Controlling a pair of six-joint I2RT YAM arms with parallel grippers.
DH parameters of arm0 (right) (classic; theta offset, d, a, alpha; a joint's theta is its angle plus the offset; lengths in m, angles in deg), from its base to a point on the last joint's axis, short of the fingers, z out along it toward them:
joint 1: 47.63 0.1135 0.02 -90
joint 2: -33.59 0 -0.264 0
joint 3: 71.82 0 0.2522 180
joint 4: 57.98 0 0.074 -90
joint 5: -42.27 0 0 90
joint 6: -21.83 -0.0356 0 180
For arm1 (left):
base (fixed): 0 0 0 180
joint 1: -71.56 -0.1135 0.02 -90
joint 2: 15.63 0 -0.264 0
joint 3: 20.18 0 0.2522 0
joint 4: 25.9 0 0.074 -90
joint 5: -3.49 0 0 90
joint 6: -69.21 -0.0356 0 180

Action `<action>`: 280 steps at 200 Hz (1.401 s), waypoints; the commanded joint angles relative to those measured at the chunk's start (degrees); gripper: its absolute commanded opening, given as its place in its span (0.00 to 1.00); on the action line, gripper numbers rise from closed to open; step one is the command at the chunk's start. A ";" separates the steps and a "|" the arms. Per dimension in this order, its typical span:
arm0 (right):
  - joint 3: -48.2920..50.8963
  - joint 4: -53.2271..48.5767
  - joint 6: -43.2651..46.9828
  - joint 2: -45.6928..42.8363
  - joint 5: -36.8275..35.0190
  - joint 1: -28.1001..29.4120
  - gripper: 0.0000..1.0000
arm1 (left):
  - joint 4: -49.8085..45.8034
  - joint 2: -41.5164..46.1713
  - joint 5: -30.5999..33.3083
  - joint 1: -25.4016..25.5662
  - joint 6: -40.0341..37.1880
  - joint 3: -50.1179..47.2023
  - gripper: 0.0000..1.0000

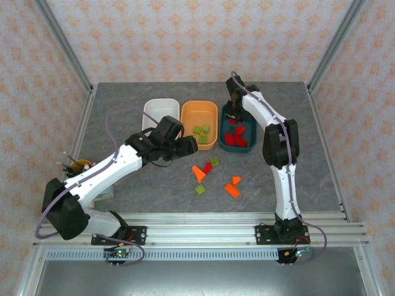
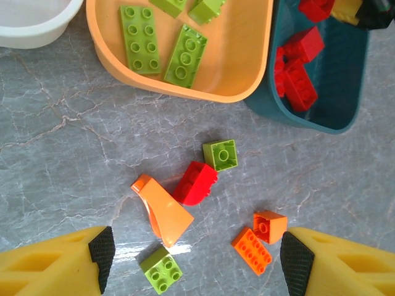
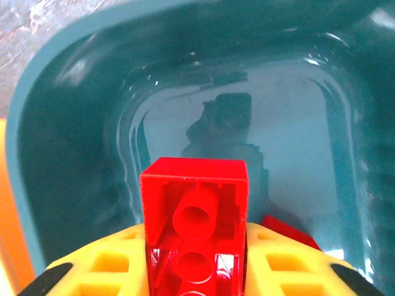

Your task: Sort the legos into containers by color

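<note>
Right gripper (image 3: 196, 265) clenched on a red lego (image 3: 195, 197), teal tub (image 3: 68, 123) straight below it. Left gripper (image 2: 197, 262) spread wide, empty. Loose legos on the table (image 2: 62, 154) between and just ahead of its pads (image 2: 102, 253): orange wedge (image 2: 166, 213), red piece (image 2: 194, 183), green square (image 2: 220, 154). Orange tub (image 2: 247, 68) further ahead holds green plates (image 2: 139, 38).

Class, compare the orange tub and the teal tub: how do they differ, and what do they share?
The orange tub holds green bricks; the teal tub holds red bricks. The right gripper holds a red brick over the teal tub, not the orange tub. Both are rounded-rectangular tubs of similar size, side by side.
</note>
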 commanded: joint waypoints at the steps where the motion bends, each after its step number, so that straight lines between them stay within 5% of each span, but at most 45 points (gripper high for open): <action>1: -3.24 -5.24 0.83 1.85 1.89 -0.27 0.40 | -1.53 -1.49 3.37 0.74 1.74 1.54 0.74; 45: -0.33 -3.47 1.32 -4.47 2.39 -0.05 0.62 | -3.89 -3.32 3.57 0.91 9.23 -0.73 0.72; 84: 8.52 -0.45 3.57 -17.55 2.25 2.13 0.63 | -4.71 -7.46 1.17 1.41 19.15 -0.37 0.69; 142: 40.11 9.59 6.83 -47.76 6.94 12.33 0.63 | -1.15 -17.89 -2.88 3.06 28.58 1.88 0.66; 186: 54.57 9.19 0.72 -63.32 7.61 17.17 0.64 | -3.46 -25.37 -3.46 3.52 29.23 7.30 0.64; 280: 57.19 7.91 -1.38 -68.12 5.91 17.40 0.64 | -4.11 -33.13 -3.04 5.57 30.59 9.21 0.33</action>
